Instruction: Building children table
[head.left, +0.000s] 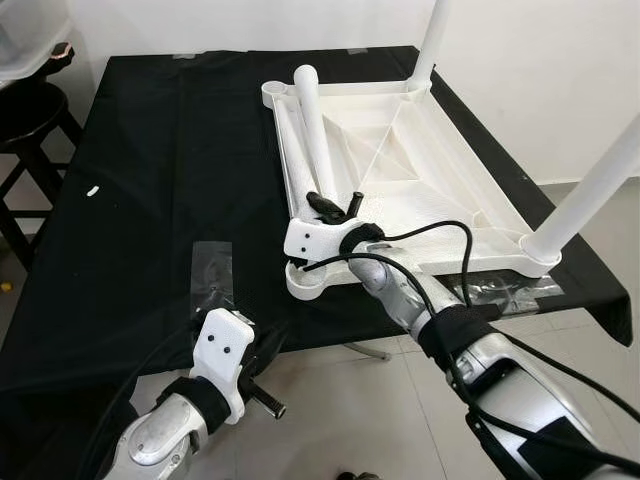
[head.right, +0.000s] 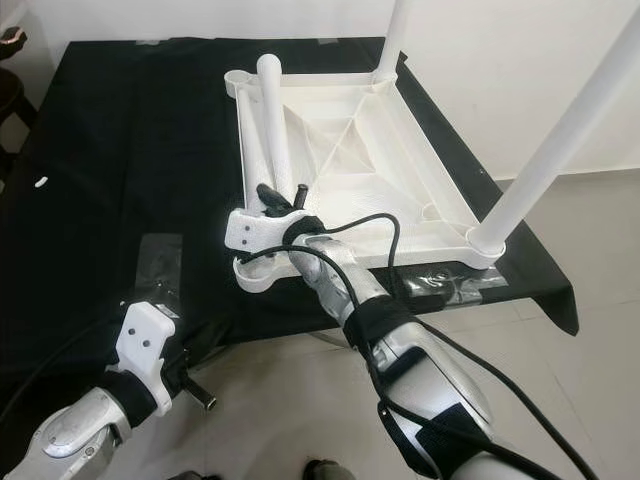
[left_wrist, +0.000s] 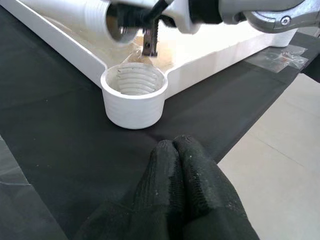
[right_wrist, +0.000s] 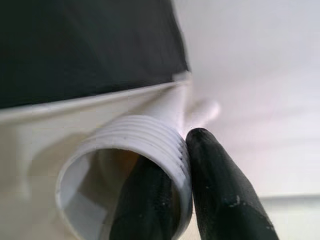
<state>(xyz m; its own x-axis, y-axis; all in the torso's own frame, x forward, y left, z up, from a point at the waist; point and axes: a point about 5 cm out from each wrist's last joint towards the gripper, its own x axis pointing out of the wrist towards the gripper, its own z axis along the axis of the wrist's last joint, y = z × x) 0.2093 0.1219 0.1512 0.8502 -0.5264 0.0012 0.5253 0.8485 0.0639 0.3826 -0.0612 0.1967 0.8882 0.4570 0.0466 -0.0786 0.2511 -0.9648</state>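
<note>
A black-draped tabletop (head.left: 150, 150) carries the upturned white plastic children's table top (head.left: 420, 170), two legs already upright in its corners. The right claw (head.left: 333, 207) pinches the threaded rim of a loose white plastic leg (head.left: 312, 125) lying in the table top, its end just behind the empty threaded corner socket (left_wrist: 134, 92). The left claw (left_wrist: 175, 165), fingers pressed together, hovers at the tabletop's near edge.

No readable text, label, brand, number or sign appears on anything in these views.

White plastic tabletop (head.left: 420, 160), white legs (head.left: 318, 140), black cloth (head.left: 150, 180), pale tiled floor (head.left: 330, 420), silver arms
</note>
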